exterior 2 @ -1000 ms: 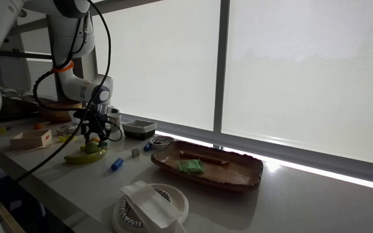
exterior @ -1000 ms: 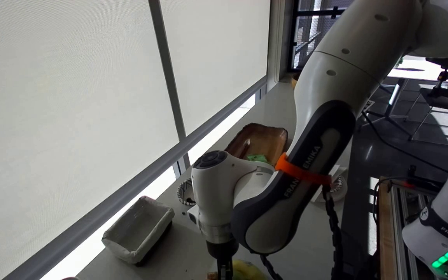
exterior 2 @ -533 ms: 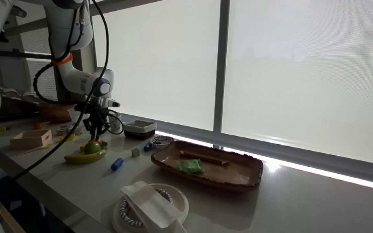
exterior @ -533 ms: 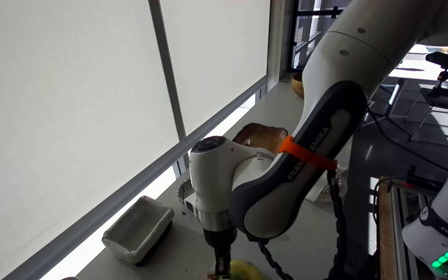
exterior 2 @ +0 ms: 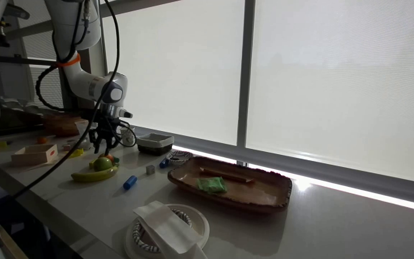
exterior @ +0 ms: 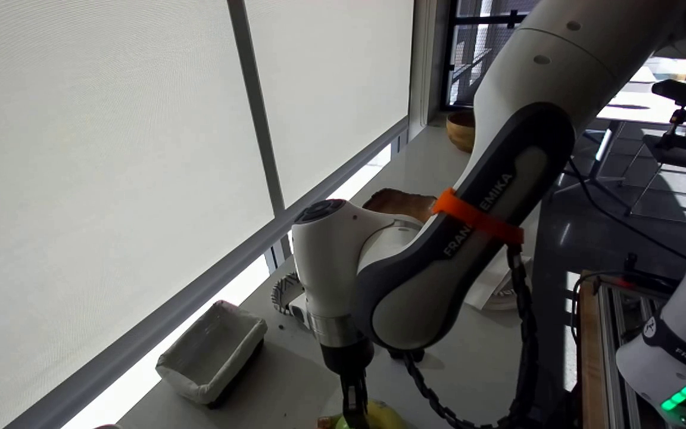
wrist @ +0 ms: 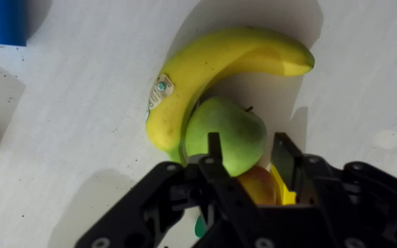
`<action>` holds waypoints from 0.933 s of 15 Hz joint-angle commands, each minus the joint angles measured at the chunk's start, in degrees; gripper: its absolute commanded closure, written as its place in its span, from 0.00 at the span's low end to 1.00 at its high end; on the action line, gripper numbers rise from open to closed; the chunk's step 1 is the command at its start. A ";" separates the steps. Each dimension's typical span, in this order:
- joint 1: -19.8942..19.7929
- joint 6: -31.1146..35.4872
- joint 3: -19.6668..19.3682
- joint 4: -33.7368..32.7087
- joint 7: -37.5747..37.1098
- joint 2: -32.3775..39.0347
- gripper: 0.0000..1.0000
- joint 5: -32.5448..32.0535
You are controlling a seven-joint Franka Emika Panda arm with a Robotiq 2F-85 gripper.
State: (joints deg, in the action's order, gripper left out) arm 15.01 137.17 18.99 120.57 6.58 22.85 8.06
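- As the wrist view showed, a blue cylinder [wrist: 1,22] lay far left, well apart from the banana [wrist: 181,86];
- the banana curved along the left and upper sides of the apple [wrist: 233,141];
- the apple sat on the table [wrist: 81,113] inside that curve; it looked firm and fairly weighty, its smooth skin probably slippery and prone to bruising; the surest hold was likely across its widest part, away from the banana;
- the gripper [wrist: 247,142] hung over it, jaws parted, gripping nothing; whether it touched, I could not tell;
- reddish fruit [wrist: 262,185] and a yellow object [wrist: 289,197] lay farther right, partly hidden.
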 commanded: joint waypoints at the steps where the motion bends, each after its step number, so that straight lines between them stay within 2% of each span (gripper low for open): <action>1: 0.42 3.37 -0.09 0.78 1.19 1.45 0.23 -0.04; 4: 0.98 5.93 -0.20 1.03 0.31 2.55 0.01 -0.49; 10: 3.26 10.90 -1.24 1.88 -3.02 5.00 0.00 -2.39; 14: 5.39 11.35 -2.49 2.40 -6.91 5.60 0.00 -4.79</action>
State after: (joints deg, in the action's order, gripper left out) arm 18.21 146.97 17.96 121.96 3.42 28.27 5.34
